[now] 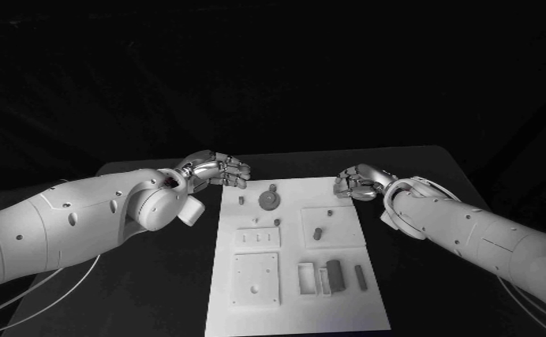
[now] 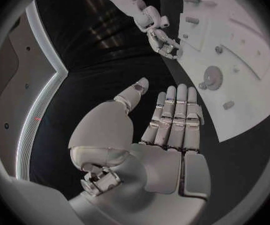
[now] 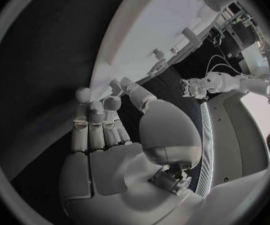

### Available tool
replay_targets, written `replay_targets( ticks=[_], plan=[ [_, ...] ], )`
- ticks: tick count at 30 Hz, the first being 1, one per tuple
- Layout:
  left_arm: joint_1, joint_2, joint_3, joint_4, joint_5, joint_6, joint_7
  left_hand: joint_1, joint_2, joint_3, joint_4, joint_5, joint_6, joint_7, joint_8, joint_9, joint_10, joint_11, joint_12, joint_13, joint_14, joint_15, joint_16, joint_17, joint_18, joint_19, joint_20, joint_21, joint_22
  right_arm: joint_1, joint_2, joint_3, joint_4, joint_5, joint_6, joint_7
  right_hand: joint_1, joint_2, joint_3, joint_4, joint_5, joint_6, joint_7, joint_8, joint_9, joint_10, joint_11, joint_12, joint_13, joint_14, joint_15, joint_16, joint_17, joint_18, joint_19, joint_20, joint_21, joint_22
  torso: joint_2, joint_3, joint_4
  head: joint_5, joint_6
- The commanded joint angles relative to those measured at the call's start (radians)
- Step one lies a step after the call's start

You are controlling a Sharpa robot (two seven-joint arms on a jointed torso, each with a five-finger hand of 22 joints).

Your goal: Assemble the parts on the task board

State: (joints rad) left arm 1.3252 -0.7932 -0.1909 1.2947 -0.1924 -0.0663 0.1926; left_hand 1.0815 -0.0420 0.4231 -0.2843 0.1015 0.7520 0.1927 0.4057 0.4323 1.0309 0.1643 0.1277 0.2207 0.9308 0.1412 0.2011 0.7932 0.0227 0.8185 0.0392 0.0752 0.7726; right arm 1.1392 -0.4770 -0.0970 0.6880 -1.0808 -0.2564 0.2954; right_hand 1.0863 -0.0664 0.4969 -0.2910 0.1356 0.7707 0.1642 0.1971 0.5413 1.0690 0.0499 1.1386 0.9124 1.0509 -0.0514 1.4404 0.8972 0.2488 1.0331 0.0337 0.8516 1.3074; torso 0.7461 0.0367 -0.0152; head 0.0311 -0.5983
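Observation:
The white task board (image 1: 298,317) lies in the middle of the black table. On its far end sits a round gear-like part (image 1: 268,198), seen too in the left wrist view as the gear (image 2: 211,78). A small peg (image 1: 319,234) and a dark block (image 1: 334,268) lie further toward me. My left hand (image 1: 216,170) hovers at the board's far left corner, with fingers straight and thumb apart (image 2: 163,125), holding nothing. My right hand (image 1: 362,183) hangs over the far right corner, its fingers (image 3: 97,120) curled and empty.
White fixture plates (image 1: 256,278) with holes and a slotted holder (image 1: 309,279) sit on the near half of the board. A long dark bar (image 1: 360,275) lies beside the block. Black table (image 1: 148,290) stretches to both sides of the board.

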Motion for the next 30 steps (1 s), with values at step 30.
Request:
replay_targets(
  ticks=[30],
  plan=[
    [0.002,-0.01,0.002,0.015,-0.008,-0.014,0.003,-0.008,-0.001,0.0,-0.001,-0.001,-0.001,0.007,-0.006,0.002,0.004,0.002,-0.006,0.002,0.006,-0.002,-0.002,0.002,-0.004,0.002,0.0,-0.002,0.001,0.0,0.01,0.0,-0.008,0.011,0.036,0.001,0.009,0.028,0.004,0.0,0.007,0.034,-0.004,0.022,0.002,-0.003,-0.003,0.008,-0.003,-0.002,-0.006,0.008,-0.003,0.013,-0.002,0.0,0.007,0.019,0.002,0.0013,0.0007,0.009,-0.008]
  ],
)
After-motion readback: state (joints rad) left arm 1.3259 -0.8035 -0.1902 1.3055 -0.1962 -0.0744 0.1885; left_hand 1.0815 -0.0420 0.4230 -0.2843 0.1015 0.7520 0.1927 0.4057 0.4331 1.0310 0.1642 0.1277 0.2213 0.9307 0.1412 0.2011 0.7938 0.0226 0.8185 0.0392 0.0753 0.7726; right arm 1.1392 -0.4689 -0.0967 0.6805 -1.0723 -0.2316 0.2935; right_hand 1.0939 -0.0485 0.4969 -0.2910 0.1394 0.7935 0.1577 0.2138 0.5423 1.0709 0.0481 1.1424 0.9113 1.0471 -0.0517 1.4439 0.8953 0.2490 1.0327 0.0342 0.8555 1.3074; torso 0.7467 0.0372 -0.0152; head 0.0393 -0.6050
